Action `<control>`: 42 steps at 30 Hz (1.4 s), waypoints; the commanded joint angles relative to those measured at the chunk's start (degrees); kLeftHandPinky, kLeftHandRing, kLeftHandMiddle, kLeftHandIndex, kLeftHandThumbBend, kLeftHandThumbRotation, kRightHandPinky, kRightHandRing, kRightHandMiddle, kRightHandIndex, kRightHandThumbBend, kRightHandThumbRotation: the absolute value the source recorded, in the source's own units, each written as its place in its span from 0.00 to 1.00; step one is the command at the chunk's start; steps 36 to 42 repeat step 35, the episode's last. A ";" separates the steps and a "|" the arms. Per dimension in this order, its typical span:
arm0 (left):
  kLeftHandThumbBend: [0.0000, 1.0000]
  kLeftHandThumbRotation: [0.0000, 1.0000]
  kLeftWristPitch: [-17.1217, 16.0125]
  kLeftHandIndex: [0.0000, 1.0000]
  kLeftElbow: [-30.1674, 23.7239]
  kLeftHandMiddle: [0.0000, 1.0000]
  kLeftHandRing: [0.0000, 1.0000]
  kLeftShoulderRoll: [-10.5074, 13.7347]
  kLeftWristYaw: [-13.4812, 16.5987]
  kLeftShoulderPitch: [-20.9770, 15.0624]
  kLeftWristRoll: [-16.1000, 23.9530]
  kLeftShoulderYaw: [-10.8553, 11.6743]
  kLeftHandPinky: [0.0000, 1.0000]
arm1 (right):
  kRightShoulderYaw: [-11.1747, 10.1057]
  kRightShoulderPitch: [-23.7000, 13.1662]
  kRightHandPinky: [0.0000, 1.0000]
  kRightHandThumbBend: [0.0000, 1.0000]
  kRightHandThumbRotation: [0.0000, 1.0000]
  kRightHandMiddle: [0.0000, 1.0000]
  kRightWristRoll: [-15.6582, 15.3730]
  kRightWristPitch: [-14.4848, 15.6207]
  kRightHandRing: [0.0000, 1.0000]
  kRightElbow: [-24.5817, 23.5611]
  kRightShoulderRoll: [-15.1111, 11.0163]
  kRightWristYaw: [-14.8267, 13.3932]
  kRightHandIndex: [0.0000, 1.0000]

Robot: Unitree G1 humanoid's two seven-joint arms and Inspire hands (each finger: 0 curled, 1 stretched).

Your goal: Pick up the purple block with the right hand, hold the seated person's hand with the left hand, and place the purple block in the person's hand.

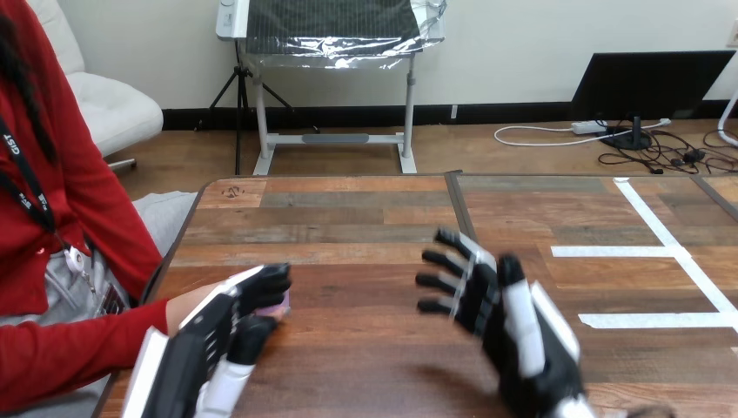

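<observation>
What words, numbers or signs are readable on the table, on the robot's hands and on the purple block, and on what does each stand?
None can be read.
Table: a dark mark at its far left corner, too blurred to read.
White tape, purple block, left hand, right hand: no print shows.

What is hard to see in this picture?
1. The person's hand, head view: mostly covered by the left hand; any grip is hidden.
2. The purple block, head view: just a sliver peeks past the left hand; what it rests on is hidden.
</observation>
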 commanded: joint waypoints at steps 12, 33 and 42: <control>0.59 1.00 0.57 0.77 -11.19 0.78 0.78 -0.39 -2.38 1.00 -6.33 1.25 0.70 | 0.19 6.32 0.92 0.75 1.00 0.94 2.82 1.04 0.91 -13.22 6.86 -0.69 0.97; 0.57 0.96 0.73 0.77 -9.18 0.78 0.78 -3.07 -5.41 -0.85 -7.82 -0.09 0.72 | -0.35 7.81 0.89 0.75 1.00 0.92 2.01 1.73 0.89 -15.40 6.86 -0.17 0.94; 0.59 0.95 0.89 0.76 -9.14 0.78 0.78 -3.24 -5.58 -0.82 -7.51 -0.34 0.71 | -0.47 7.81 0.88 0.74 1.00 0.92 2.06 1.79 0.89 -15.33 6.73 -0.05 0.94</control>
